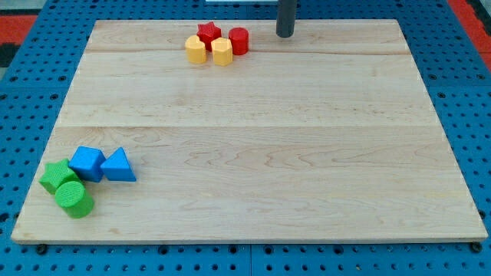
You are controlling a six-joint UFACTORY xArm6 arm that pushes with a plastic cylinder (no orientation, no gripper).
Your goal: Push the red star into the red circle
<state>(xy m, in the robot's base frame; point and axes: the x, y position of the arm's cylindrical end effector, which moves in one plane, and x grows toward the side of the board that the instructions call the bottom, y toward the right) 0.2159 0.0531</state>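
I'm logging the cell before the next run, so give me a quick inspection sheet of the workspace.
Surface: pale wooden board, lying on a blue pegboard.
Job's things: red star and red circle at the view's top, near each other, with a yellow block between and below them.
Clutter: two yellow blocks touching the star; blue cube, blue triangle, green star and green cylinder at the view's bottom left.
Grippers: none; my tip stands right of the red circle, apart from it.
Cables: nothing seen.
Surroundings: red matting at the top corners.
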